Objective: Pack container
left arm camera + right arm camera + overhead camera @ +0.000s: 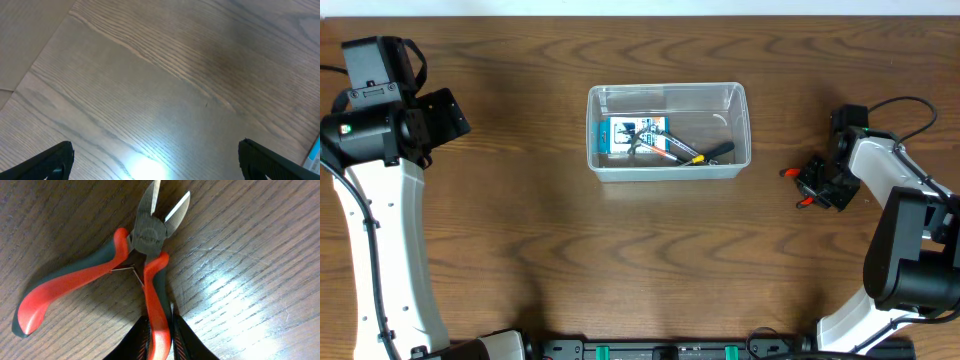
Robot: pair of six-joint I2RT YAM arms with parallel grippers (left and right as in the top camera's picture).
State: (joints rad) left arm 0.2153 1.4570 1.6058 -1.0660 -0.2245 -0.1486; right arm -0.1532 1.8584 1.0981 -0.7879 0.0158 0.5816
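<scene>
The clear plastic container stands at the table's middle. It holds a blue-and-white printed box and several hand tools. My right gripper is right of the container, shut on one handle of red-and-black side cutters. The cutters lie open on the wood, their other handle spread to the left. In the overhead view only the cutters' red tips show beside the gripper. My left gripper is open and empty over bare table at the far left.
The left arm stands at the table's left edge and the right arm at its right edge. A sliver of blue-and-white print shows at the right edge of the left wrist view.
</scene>
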